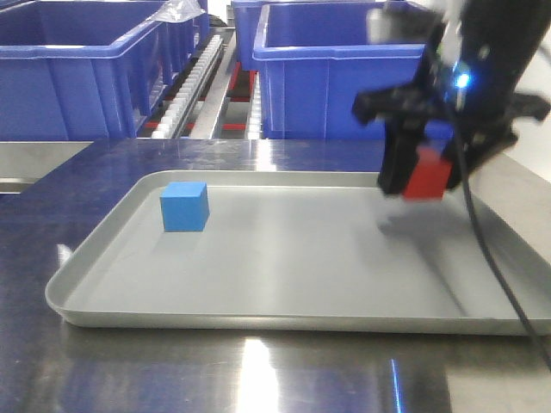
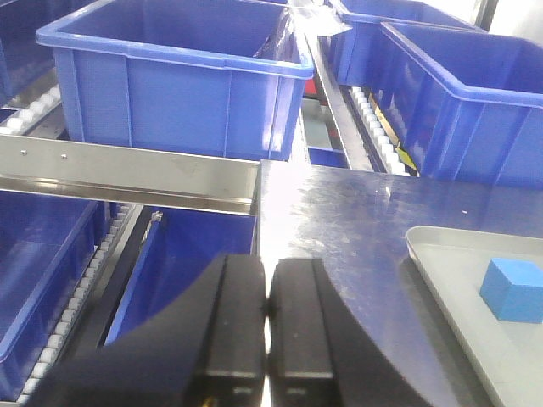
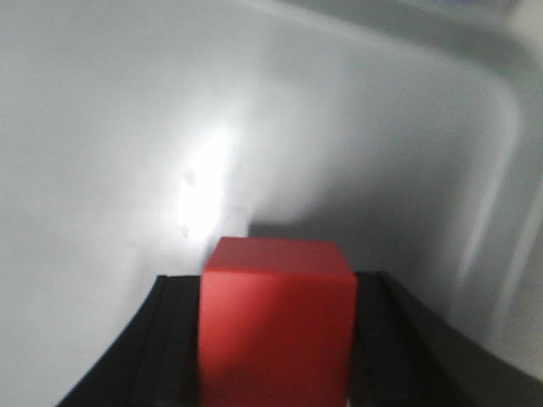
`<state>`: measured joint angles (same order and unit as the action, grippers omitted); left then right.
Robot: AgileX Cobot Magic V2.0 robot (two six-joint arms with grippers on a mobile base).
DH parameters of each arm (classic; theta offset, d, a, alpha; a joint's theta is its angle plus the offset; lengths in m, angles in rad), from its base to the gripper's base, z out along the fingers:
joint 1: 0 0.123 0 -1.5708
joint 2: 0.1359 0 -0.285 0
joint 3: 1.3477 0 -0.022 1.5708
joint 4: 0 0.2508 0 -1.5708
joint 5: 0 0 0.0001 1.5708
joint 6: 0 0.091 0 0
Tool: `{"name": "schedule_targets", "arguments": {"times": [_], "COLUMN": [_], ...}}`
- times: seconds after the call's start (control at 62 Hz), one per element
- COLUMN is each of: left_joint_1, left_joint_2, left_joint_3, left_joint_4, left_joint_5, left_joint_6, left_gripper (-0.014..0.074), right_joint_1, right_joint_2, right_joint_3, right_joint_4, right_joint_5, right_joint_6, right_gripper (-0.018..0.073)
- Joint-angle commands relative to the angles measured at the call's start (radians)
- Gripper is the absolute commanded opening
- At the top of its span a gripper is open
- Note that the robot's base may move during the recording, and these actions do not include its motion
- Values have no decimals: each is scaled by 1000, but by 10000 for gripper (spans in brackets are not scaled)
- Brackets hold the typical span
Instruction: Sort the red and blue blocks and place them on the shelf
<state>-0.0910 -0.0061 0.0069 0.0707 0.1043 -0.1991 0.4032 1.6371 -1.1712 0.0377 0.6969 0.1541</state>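
Check the left gripper [image 2: 269, 326], lower centre of its wrist view: its fingers are slightly apart and hold nothing. The blue block [image 1: 184, 206] sits left of centre on the grey tray [image 1: 258, 292]. At right, the right gripper [image 1: 417, 176] clamps the red block [image 1: 430, 179], apparently lifted clear. Expect light, rigid, matte cubes; grip opposite flat faces squarely.

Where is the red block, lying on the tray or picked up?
Picked up: the right gripper pinches the red block just above the grey tray.
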Motion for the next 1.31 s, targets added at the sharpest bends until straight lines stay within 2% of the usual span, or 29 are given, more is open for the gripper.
{"name": "schedule_targets", "arguments": {"times": [0.0, 0.21, 0.355, 0.5, 0.677, 1.031, 1.289], "left_joint_1": [0, 0, 0, 0, 0, 0, 0], "left_joint_2": [-13, -13, -13, -13, -13, -13, -13], "left_joint_3": [25, 25, 25, 25, 25, 25, 25], "left_joint_4": [-8, -8, -8, -8, -8, -8, -8], "left_joint_5": [-89, -89, -89, -89, -89, -89, -89], "left_joint_6": [-3, -3, -3, -3, -3, -3, -3], "left_gripper": [139, 139, 139, 139, 139, 139, 139], "right_joint_1": [-17, -94, -180, -265, -325, -345, -345], "right_joint_2": [-113, -286, -430, -595, -775, -1046, -1113], "right_joint_3": [-31, -20, 38, 163, 327, 634, 742], "right_joint_4": [-32, -38, -38, -45, -53, -53, -53], "right_joint_5": [-65, -132, -201, -267, -337, -441, -454], "right_joint_6": [-7, -7, -7, -7, -7, -7, -7], "right_gripper": [66, 66, 66, 66, 66, 66, 66]}}
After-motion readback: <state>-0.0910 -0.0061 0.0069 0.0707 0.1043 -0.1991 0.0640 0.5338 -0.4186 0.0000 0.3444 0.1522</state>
